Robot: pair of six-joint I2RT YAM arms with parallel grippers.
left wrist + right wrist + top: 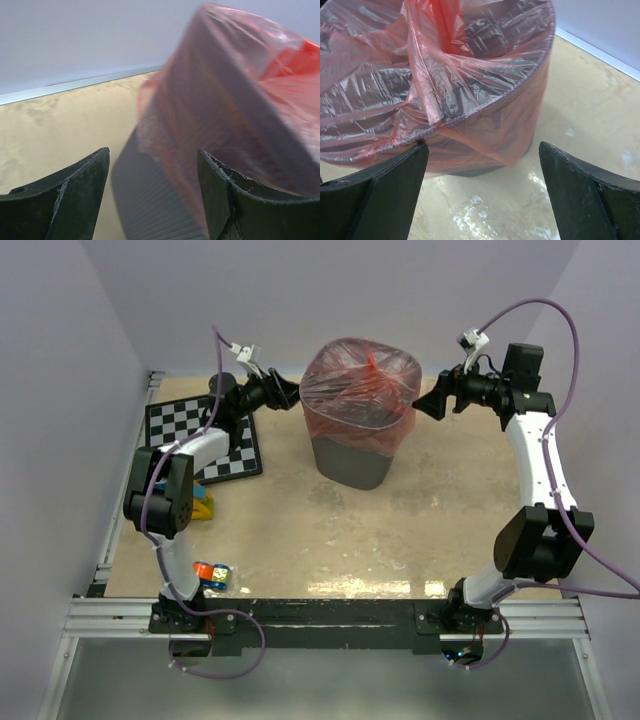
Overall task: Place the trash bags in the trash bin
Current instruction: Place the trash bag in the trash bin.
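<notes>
The dark grey mesh trash bin (350,462) stands at the back middle of the table. A red-orange trash bag (360,390) is draped over its rim and hangs down the upper walls, with a bunched fold across the opening. My left gripper (292,395) is open and empty just left of the bin's rim; the bag (240,100) and bin wall (150,205) take up the right half of its view. My right gripper (428,400) is open and empty just right of the rim; its view shows the bag (445,75) and the bin's base (470,171).
A checkerboard (200,440) lies at the back left under the left arm. Yellow and blue toys (202,504) sit beside it, and small coloured cubes (211,574) lie near the front left. Walls close the back and sides.
</notes>
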